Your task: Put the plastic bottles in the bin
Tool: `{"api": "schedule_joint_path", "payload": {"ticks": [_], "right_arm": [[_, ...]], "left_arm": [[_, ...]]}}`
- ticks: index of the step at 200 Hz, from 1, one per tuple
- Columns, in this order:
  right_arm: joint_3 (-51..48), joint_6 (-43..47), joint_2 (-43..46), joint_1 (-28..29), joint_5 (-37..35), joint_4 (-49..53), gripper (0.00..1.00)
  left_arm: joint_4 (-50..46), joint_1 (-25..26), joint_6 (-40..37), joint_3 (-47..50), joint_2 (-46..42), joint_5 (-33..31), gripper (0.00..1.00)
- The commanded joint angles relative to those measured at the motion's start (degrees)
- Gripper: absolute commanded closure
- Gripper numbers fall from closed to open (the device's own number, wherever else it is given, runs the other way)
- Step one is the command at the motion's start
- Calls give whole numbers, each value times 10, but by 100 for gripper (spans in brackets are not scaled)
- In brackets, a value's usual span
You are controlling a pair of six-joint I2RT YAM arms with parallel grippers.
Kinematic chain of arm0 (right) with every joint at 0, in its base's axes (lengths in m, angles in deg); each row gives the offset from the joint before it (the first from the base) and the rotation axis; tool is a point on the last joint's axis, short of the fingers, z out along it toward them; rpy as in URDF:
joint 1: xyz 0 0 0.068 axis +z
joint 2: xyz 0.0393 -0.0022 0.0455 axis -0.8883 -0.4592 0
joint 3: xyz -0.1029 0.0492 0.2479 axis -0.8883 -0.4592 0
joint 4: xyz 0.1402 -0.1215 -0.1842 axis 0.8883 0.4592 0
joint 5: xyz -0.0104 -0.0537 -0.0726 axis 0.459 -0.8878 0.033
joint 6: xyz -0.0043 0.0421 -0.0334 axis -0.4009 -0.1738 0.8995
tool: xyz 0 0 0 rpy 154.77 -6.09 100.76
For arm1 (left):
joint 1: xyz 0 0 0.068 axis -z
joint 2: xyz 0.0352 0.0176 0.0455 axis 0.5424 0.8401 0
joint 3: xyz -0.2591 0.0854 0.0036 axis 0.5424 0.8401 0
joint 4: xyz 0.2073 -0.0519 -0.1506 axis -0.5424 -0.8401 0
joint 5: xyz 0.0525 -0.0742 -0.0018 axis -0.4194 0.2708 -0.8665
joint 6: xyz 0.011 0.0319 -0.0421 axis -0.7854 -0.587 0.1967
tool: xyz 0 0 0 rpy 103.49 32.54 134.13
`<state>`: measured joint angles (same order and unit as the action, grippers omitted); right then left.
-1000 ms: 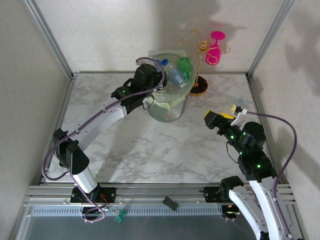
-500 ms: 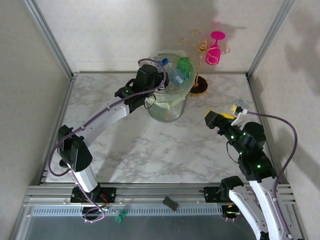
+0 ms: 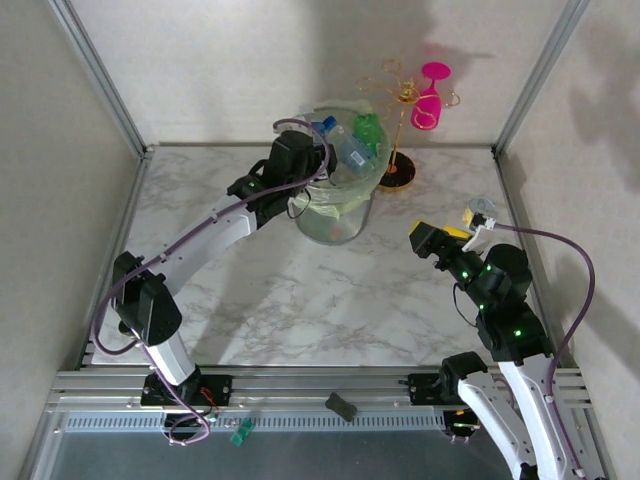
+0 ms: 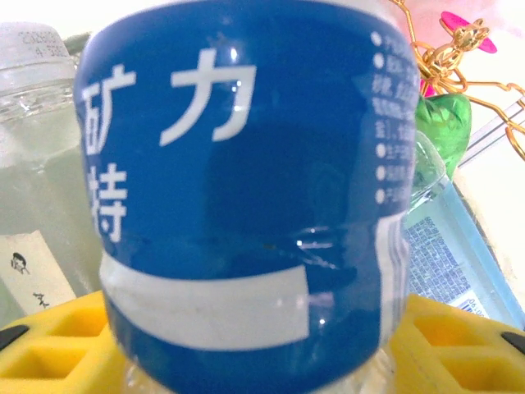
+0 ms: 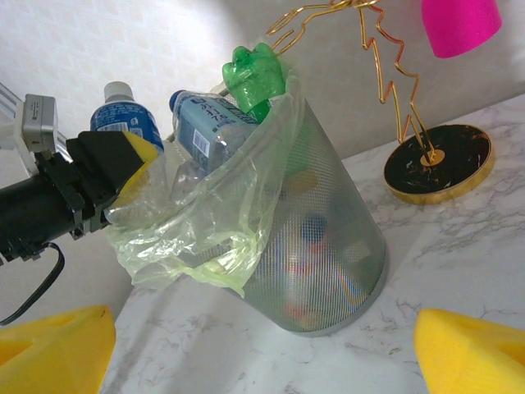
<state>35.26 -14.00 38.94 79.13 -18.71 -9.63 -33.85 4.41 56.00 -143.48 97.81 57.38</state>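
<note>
The white marble table [image 3: 250, 290] carries the bin [image 3: 335, 215], a grey mesh basket with a loose green bag liner [image 5: 205, 238] spilling over its rim. It stands towards the far side of the table. Just to its right is the gold wire stand [image 3: 398, 175] on a round black base.

The left gripper [image 3: 312, 140] is up at the bin's left rim, with its yellow pads [image 4: 49, 353] clenched on a clear plastic bottle with a dark blue label [image 4: 246, 189]. From the right wrist camera that bottle [image 5: 123, 123] stands upright: its long axis is vertical and its white cap points up. The pads hold it low on the body, so the label and cap stick out above the gripper. It sits right at the edge of the liner, level with the bin's mouth.

Beside it, a clear bottle with a pale blue label [image 5: 205, 123] lies slanted across the mouth of the bin, cap end up and to the left. A green bottle [image 5: 254, 74] pokes out of the far side with its base up.

The right gripper [image 3: 430, 237] hangs well apart from the bin on the right side of the table. Its jaws are spread wide with nothing in them.

A pink wine glass [image 3: 430, 100] hangs upside down on the stand.
</note>
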Motion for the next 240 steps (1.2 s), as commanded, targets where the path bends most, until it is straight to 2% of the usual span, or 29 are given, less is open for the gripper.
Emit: {"api": "schedule_joint_path", "payload": {"ticks": [1,72,163,219,240], "right_arm": [[-2,4,-1,-1,-1,-4,6],[-1,0,-14,-1,9,-15,6],[0,0,-19,-1,9,-16,6],[-4,0,-16,-1,5,-14,7],[-7,-2,-16,-1,7,-17,6]], "left_arm": [[-55,-3,1,13,-18,20,66],[-41,-9,8,34,-80,34,65],[-18,-31,14,35,-82,83,63],[-19,-31,32,48,-67,94,49],[-28,-31,22,45,-70,86,37]]}}
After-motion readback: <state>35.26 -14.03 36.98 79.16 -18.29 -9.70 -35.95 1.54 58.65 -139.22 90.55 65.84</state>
